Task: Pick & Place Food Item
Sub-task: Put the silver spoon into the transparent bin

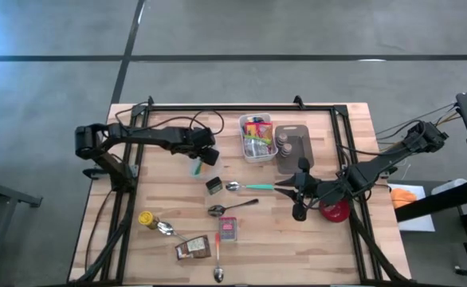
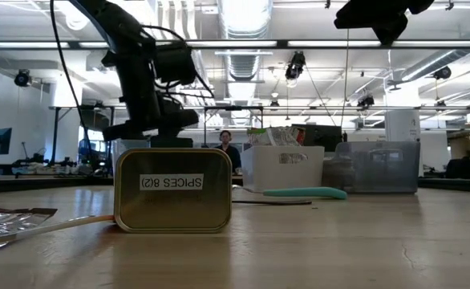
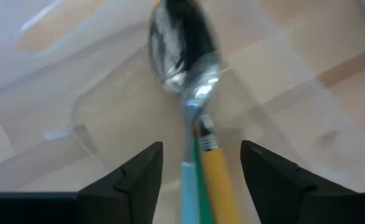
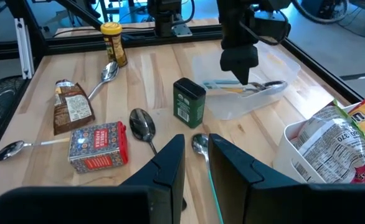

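My left gripper [image 1: 207,153] [image 3: 201,149] points down over a clear shallow container [image 4: 257,99] left of the table's middle. Its fingers are open and stand on either side of the spoons [image 3: 198,124] lying in the container, one with a yellow handle and one with a teal handle. I see no touch. My right gripper [image 1: 300,191] [image 4: 197,143] hovers at the right of the table. Its fingers are a narrow gap apart with nothing between them. Food items on the table include a green tin [image 1: 214,186], a red box [image 1: 228,229], a brown packet [image 1: 192,249] and a yellow-lidded jar [image 1: 146,218].
A white bin [image 1: 257,137] of packets and a grey tray [image 1: 295,143] with jars stand at the far middle. Loose spoons lie about, among them a teal-handled one [image 1: 249,186] and a plain one [image 1: 225,209]. A red object [image 1: 335,210] sits under the right arm. A black frame rims the table.
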Robot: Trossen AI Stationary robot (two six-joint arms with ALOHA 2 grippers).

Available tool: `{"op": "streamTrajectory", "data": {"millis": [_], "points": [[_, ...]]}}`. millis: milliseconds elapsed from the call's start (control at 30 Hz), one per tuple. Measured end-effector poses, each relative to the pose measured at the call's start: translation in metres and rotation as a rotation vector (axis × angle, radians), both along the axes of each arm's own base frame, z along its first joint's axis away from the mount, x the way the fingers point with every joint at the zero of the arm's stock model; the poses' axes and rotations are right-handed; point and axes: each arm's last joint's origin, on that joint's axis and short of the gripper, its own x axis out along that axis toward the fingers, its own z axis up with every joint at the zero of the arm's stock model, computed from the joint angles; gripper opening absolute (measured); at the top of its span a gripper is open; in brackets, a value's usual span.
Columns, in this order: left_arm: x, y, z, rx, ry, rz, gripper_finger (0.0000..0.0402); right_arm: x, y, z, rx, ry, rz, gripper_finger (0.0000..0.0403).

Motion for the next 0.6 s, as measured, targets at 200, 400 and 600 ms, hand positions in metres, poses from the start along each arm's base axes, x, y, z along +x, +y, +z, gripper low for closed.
{"op": "streamTrajectory", "data": {"millis": [200, 400, 600], "points": [[-0.001, 0.0, 0.019, 0.038, -0.052, -0.051, 0.0234, 0.0, 0.0, 0.0, 0.002, 0.004, 0.006, 0.0067], [-0.008, -0.012, 0.045, 0.084, -0.11, -0.194, 0.0234, 0.0, 0.001, -0.001, 0.008, 0.015, 0.025, 0.0067], [-0.02, -0.049, 0.071, 0.041, -0.171, -0.374, 0.0235, 0.0, 0.0, -0.002, 0.006, 0.016, 0.025, 0.0067]]}}
